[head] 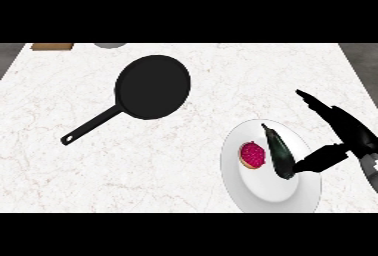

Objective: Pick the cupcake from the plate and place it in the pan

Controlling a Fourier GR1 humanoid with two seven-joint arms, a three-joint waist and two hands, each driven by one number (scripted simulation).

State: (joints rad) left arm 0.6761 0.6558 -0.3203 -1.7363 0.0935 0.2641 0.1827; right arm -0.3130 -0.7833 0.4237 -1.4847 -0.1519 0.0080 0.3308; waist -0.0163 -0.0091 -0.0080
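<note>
A pink-topped cupcake (252, 154) sits on the white plate (255, 187) at the lower right of the counter. Beside it on the same plate lies a dark elongated vegetable (277, 150). The black pan (153, 86) is empty at the upper middle, its handle pointing down-left. My right hand (345, 131) is over the plate's right edge, open, with straight fingers pointing up-left. Its thumb (319, 160) reaches toward the dark vegetable's lower end, right of the cupcake, and I cannot tell whether it touches. My left hand does not show.
A brown board (52, 46) and a grey round object (109, 45) lie at the counter's far edge, top left. The white marble counter (88, 170) stretches between pan and plate. Its right edge runs close behind my right hand.
</note>
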